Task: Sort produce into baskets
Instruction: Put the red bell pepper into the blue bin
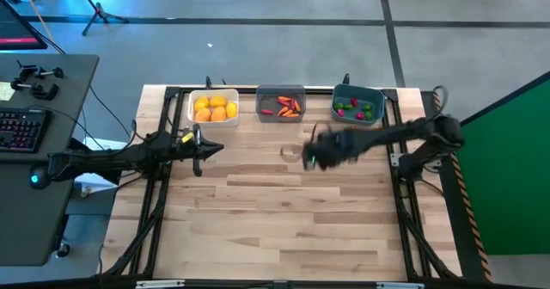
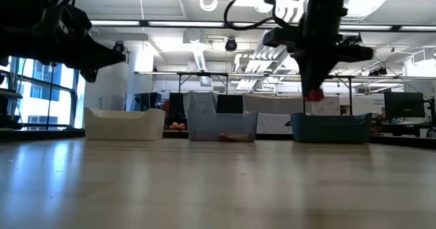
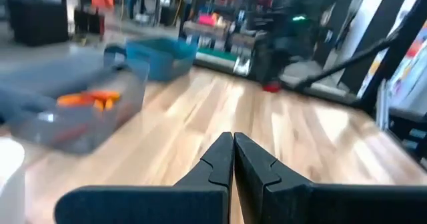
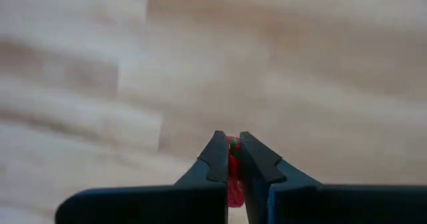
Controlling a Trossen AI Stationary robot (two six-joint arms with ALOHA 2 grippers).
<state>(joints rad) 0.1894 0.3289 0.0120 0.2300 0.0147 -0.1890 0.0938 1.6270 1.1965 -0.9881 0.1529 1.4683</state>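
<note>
Three bins stand in a row at the table's far edge: a white bin [image 1: 214,107] with yellow-orange fruits, a translucent grey bin [image 1: 281,103] with orange-red carrot shapes, and a teal bin [image 1: 357,105] with red and green bits. My right gripper [image 1: 311,156] hangs above the table's middle, nearer than the grey bin, shut on a small red piece [image 4: 232,167], which also shows in the low view [image 2: 314,94]. My left gripper [image 1: 198,154] is shut and empty, above the table's left side, nearer than the white bin. My right gripper pinches the small red piece [image 4: 233,163] between its two fingertips. The fingers point down at the table from above. The piece is lifted clear of the table, showing below the fingers in the low view [image 2: 314,95].
Bare wood lies between the bins and the table's near edge [image 1: 275,237]. A desk with a keyboard [image 1: 21,130] stands left of the table. A green panel [image 1: 516,177] stands to the right.
</note>
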